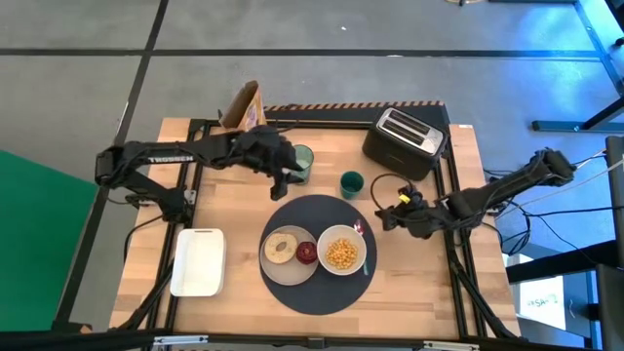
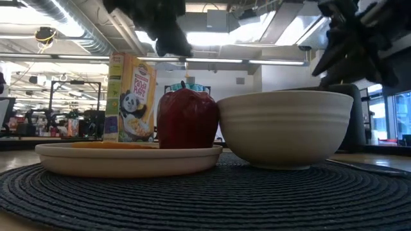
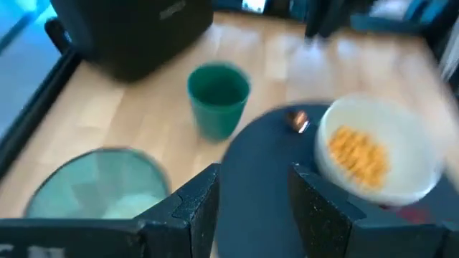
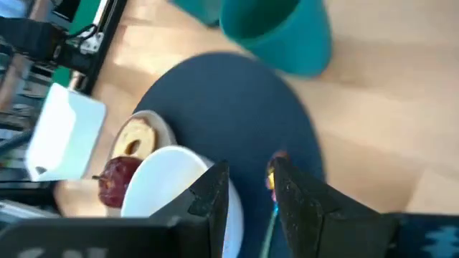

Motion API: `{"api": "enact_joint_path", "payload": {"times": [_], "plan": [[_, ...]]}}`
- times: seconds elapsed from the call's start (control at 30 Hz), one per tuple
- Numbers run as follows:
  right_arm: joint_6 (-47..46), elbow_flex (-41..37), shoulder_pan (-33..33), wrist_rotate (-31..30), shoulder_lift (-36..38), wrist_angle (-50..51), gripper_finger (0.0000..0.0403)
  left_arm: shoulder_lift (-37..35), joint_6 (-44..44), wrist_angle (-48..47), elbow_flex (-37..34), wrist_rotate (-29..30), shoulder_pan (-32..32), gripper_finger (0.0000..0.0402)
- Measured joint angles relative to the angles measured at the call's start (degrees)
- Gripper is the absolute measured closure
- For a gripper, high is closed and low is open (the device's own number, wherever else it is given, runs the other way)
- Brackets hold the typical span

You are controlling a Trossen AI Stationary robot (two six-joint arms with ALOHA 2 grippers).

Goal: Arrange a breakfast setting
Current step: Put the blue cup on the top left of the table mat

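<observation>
Hovering upper-centre with fingers spread and empty, the left gripper sits beside the pale-green tumbler; rightward, the right gripper, narrowly parted, should probably nudge the spoon squarely alongside the white bowl on the mat.

— What lies around the wooden table?
— A grey concrete floor, with a green sheet at the left.
— And beyond the far edge?
— An open workshop: long ceiling lights, silver ducts, cluttered desks far left, windows at right.
</observation>
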State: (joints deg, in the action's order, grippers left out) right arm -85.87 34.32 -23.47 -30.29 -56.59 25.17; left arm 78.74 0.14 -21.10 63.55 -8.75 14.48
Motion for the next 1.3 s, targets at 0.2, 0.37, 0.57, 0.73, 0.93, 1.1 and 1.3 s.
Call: {"api": "enact_joint_path", "payload": {"times": [0.2,0.37,0.57,0.73,0.93,1.1,1.3], "plan": [[6.01,6.73,3.05,1.48,1.08,11.0,0.0302,4.48,9.4,-0.96,0.0,0.95,2.3,0.0245],[11.62,9.07,5.93,2.89,1.07,12.33,0.0302,7.18,11.3,-1.14,0.0,4.77,3.9,0.0245],[16.96,9.63,9.77,6.12,1.07,12.28,0.0302,8.72,15.52,-1.75,0.0,7.53,4.54,0.0245],[20.4,9.63,12.8,9.29,1.07,11.88,0.0302,9.39,20.27,-4.81,-0.01,5.72,4.53,0.026],[23.47,9.62,15.91,12.18,1.04,10.28,0.0302,9.9,24.55,-6.98,-0.04,6.05,4.11,0.0344],[24.9,9.61,17.25,14.3,1.04,7.73,0.0302,9.83,26.24,-7.26,-0.04,6.23,4.09,0.0389],[24.39,9.61,17.14,16.17,1.02,4.38,0.0302,8.98,33.07,-15.75,5.74,5.66,-0.5,0.0394]]}}
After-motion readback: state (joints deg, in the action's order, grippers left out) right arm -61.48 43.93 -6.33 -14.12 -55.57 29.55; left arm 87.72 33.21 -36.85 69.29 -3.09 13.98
